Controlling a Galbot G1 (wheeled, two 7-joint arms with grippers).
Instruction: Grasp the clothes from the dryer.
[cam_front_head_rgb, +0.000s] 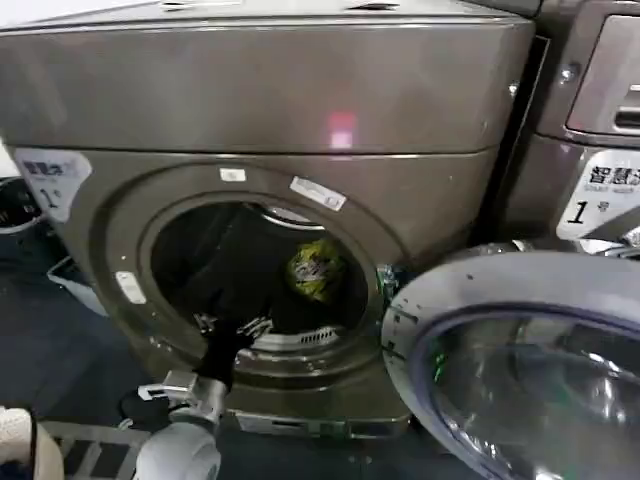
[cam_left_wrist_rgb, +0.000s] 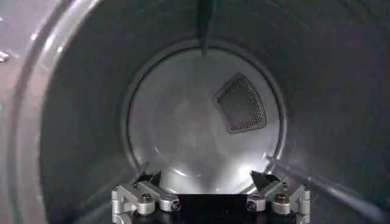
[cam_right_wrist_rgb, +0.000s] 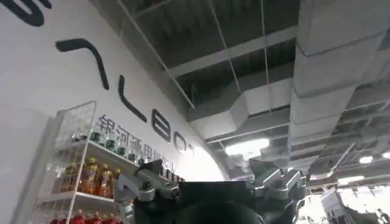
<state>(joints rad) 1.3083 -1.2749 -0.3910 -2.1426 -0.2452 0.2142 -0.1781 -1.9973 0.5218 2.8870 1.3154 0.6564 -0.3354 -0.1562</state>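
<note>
I see the dryer (cam_front_head_rgb: 260, 110) with its round door (cam_front_head_rgb: 520, 360) swung open on my right. My left arm reaches up to the lower lip of the porthole, the left hand (cam_front_head_rgb: 232, 328) just inside the drum with its fingers (cam_left_wrist_rgb: 146, 196) apart and gripping nothing. The right hand (cam_right_wrist_rgb: 210, 182) points at the ceiling, fingers apart. The clothes (cam_front_head_rgb: 317, 268) sit deeper in the drum, beyond and right of my left hand.

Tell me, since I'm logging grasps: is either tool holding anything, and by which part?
Nothing is held. The left tool sits open at the dryer porthole's lower rim, apart from the clothes. The right tool is open too.
</note>
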